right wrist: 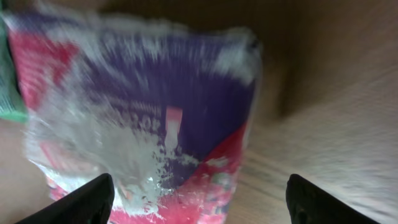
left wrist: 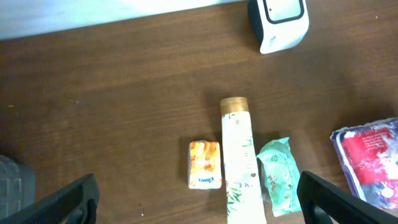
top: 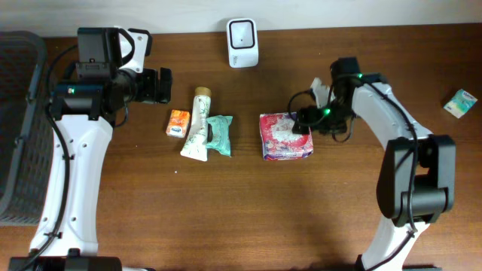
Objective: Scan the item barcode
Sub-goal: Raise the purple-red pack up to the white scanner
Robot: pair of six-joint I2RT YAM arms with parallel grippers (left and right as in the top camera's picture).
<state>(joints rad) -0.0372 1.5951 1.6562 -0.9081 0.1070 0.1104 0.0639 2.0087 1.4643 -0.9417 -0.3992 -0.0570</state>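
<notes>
Near the middle of the overhead frame, the pink pack [top: 285, 137] is lying on the bench [top: 226, 218]. My right fingers [right wrist: 81, 200] are standing wide by its right edge, my left fingers [left wrist: 62, 202] wide too, both empty. It is looking soft, light and slippery, so I am picking a short edge.

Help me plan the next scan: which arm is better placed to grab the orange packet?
Left. The open left gripper is close to the orange packet, which shows squarely in its wrist view. The right gripper is open over the red-and-purple package, farther off.
</notes>
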